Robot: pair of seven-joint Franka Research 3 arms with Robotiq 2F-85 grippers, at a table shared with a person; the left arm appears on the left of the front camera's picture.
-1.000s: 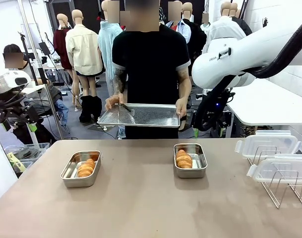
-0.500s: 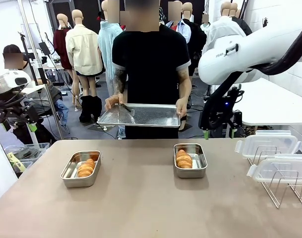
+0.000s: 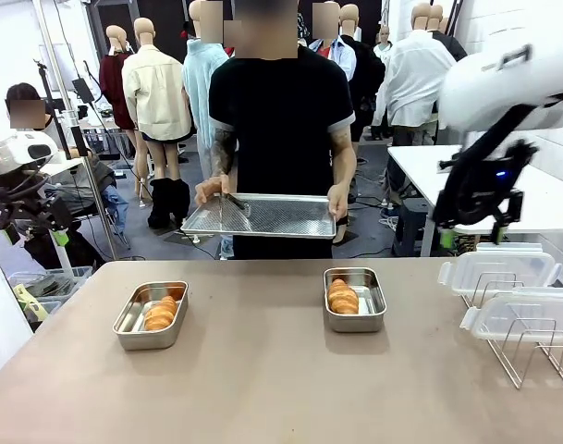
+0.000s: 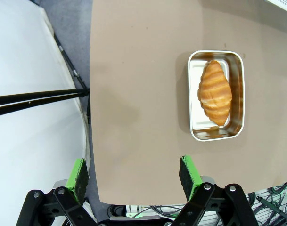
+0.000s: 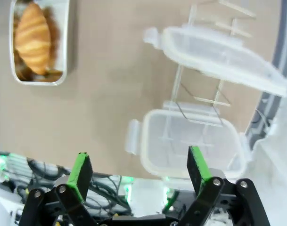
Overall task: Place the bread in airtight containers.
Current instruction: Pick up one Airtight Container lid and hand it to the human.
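Our left gripper [image 4: 132, 172] hangs released and empty near the table's [image 3: 263, 388] left edge. We see the left croissant [image 3: 161, 313] in the left tin [image 3: 133, 321] and the right croissant [image 3: 342, 297] in the right tin [image 3: 370, 299]. Our right gripper [image 3: 475, 222], also released, hovers far right, apparently above the clear lids [image 3: 498, 266].

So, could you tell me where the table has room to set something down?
Free: between the left tin and the right tin, and the near strip before them. Crowded: right end, clear lids on a wire rack.

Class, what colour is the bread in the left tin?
Golden-orange bread with a ridged crust; clearest in the left wrist view.
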